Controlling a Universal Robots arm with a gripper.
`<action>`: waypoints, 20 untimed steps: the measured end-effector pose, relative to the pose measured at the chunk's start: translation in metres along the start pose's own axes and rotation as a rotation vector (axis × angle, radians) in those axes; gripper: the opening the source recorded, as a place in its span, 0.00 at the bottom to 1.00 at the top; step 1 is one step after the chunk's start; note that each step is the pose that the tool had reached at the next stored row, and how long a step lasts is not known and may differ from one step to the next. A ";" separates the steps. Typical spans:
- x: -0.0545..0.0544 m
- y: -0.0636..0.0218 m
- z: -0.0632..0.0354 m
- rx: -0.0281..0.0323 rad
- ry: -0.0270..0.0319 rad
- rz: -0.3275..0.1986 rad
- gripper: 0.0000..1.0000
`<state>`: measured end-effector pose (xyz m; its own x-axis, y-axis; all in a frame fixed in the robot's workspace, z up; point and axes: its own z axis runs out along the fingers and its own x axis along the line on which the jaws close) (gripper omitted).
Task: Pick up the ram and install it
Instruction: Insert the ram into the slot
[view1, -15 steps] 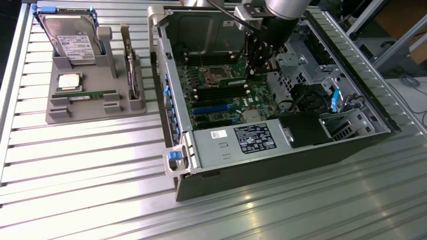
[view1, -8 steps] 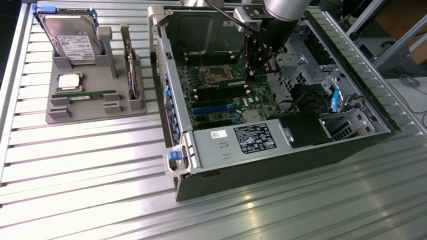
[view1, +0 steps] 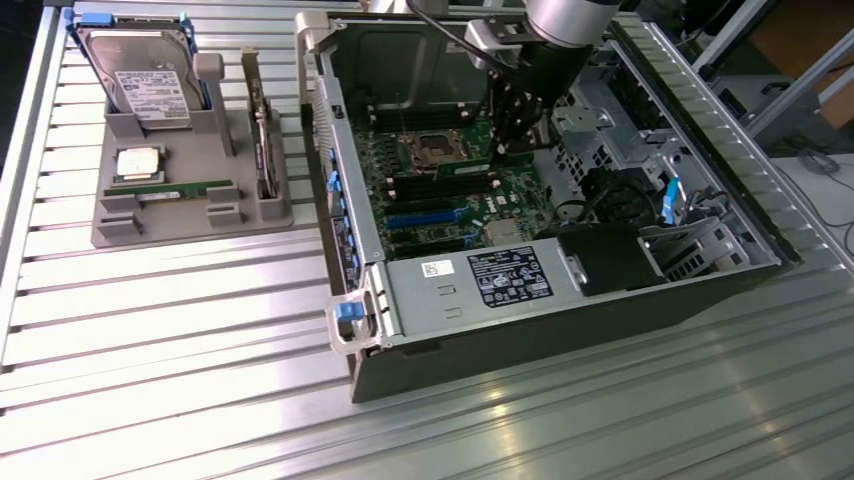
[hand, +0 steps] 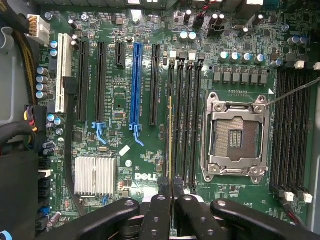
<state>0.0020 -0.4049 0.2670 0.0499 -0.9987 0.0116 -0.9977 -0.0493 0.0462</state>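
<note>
A ribbed metal table (view1: 200, 330) carries an open computer case (view1: 534, 330) lying on its side, with a grey parts holder (view1: 147, 225) close beside it on the exterior view's left. The holder keeps a hard drive (view1: 140, 75) upright, a square silver processor chip (view1: 140, 162) flat, a taller card with a bracket (view1: 260, 140) on edge, and a second green memory stick (view1: 171, 189) lying lengthwise.

The arm (view1: 561, 30) reaches straight down into the case, its gripper (hand: 170, 187) pointing at the motherboard (hand: 125, 115). The jaws are pressed together on the ram (hand: 170, 140), clamping its upper edge. In the wrist view the ram shows edge-on as a thin line, standing in the row of black memory slots (hand: 192, 120) just beside the empty processor socket (hand: 235, 137). Whether it is fully seated cannot be told. A power supply (view1: 467, 285) with a white label fills the case's near end.
</note>
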 end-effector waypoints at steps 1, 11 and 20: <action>0.000 0.0000 0.0006 0.0000 0.0000 0.000 0.12; 0.000 -0.0003 0.0069 0.0000 0.0000 0.000 0.12; 0.000 -0.0006 0.0124 0.0000 0.0000 0.000 0.12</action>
<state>0.0020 -0.4049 0.2546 0.0499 -0.9987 0.0116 -0.9977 -0.0493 0.0461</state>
